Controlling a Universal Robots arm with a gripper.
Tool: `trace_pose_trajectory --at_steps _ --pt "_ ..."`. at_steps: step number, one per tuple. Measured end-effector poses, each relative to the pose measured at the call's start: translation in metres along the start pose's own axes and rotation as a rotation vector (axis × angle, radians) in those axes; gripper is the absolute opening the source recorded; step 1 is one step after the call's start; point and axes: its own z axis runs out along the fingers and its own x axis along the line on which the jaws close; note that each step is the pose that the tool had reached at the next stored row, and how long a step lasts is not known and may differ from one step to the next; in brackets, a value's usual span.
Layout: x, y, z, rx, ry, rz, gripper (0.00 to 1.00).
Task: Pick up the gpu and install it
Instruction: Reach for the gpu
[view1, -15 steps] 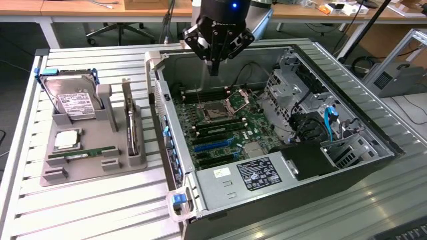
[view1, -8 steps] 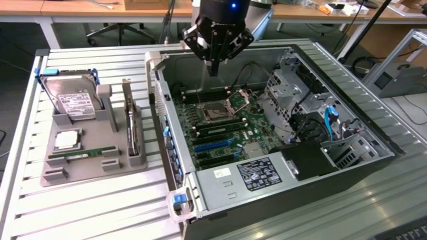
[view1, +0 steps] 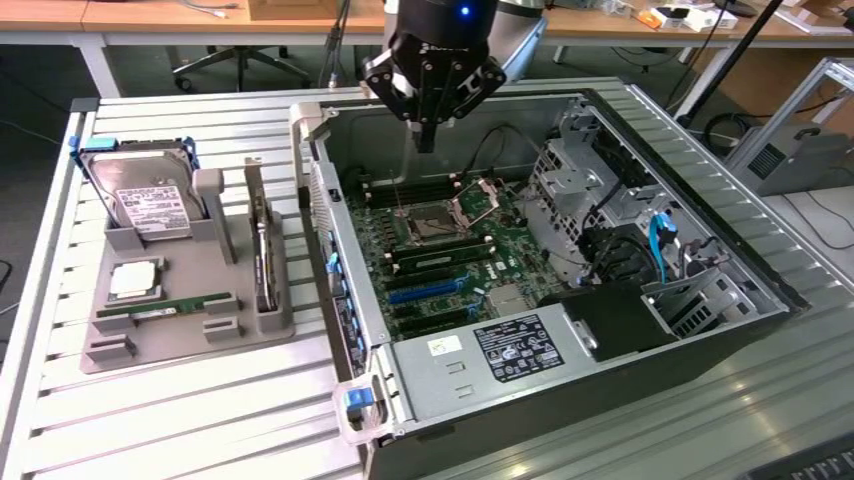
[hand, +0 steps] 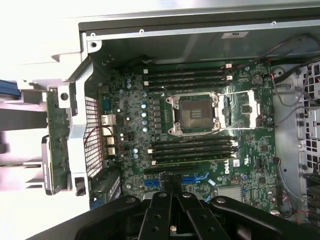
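Note:
The gpu stands on edge in a grey holder at the exterior view's left, just outside the open computer case; its green board also appears in the wrist view beside the case's rear wall. My gripper hangs above the case's far end, over the motherboard, well apart from the gpu. Its black fingers are pressed together with nothing between them. Blue expansion slots lie on the board just below the fingertips.
A silver hard drive, a small square chip and a slim green memory stick share the holder. Inside the case are the power supply, drive cages and loose cables. Desks and a chair stand behind the slatted table.

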Motion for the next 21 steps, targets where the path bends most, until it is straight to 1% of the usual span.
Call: trace_pose_trajectory --at_steps 21 --pt "0.0073 -0.0006 -0.0002 0.0001 0.0 0.0 0.11"
